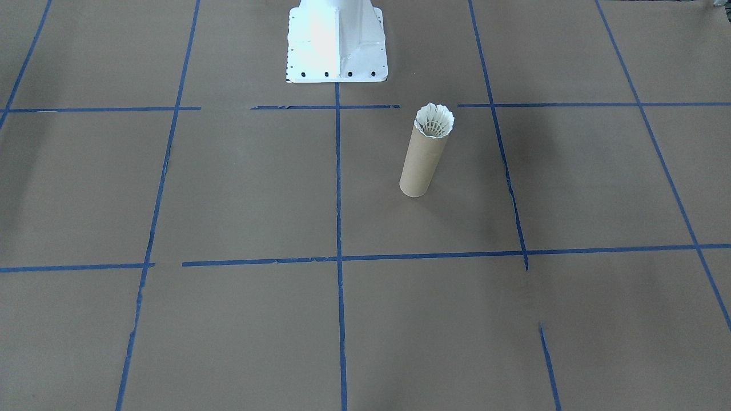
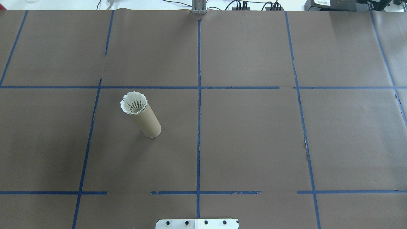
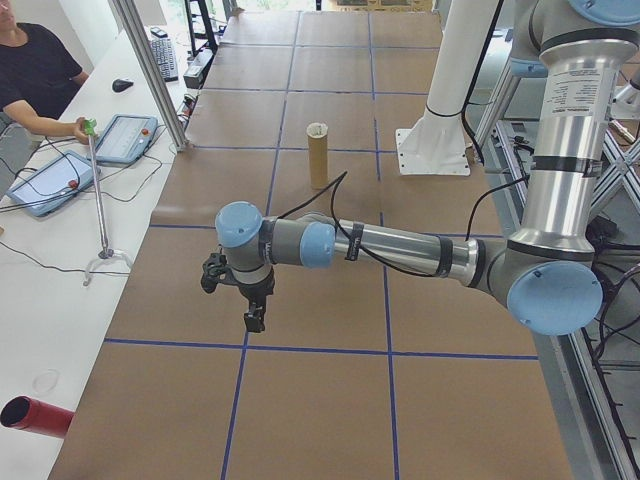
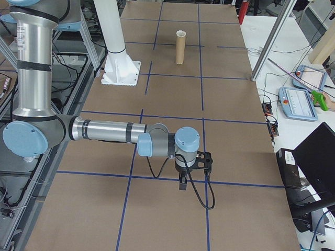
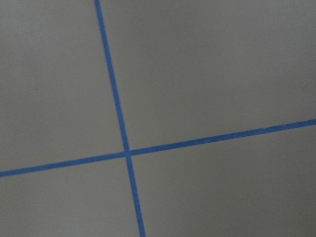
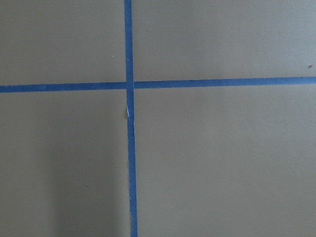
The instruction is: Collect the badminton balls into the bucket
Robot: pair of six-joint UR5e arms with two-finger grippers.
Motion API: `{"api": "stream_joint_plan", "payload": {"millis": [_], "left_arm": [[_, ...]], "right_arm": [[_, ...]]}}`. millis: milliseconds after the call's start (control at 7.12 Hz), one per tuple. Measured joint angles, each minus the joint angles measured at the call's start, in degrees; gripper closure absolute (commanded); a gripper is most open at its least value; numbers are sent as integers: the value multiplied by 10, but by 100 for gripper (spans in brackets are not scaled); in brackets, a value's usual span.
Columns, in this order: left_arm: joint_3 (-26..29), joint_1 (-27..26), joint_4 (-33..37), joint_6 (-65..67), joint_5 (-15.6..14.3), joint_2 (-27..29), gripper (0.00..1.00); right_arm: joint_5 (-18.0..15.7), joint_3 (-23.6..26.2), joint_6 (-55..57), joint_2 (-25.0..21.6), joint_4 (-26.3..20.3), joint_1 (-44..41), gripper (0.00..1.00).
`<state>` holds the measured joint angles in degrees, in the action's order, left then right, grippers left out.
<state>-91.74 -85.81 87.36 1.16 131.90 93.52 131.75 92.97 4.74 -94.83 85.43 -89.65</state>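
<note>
Overhead exterior: shuttlecock point(image 2: 134, 103) seated in tube point(image 2: 148, 122) mouth; no legible writing; claw states unclear

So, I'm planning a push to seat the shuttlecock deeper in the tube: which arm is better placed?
Probably the left. The tube with the shuttlecock in its mouth stands on the left half of the overhead view. Neither gripper is near it, and whether they're open can't be judged.
</note>
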Motion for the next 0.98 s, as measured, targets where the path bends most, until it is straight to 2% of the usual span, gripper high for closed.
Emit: {"api": "stream_joint_plan", "payload": {"millis": [281, 983], "left_arm": [[36, -2, 25, 1, 0, -4, 0], [28, -42, 24, 2, 0, -11, 0]], "right_arm": [[0, 0, 0, 0, 0, 0, 0], [0, 0, 0, 0, 0, 0, 0]]}}
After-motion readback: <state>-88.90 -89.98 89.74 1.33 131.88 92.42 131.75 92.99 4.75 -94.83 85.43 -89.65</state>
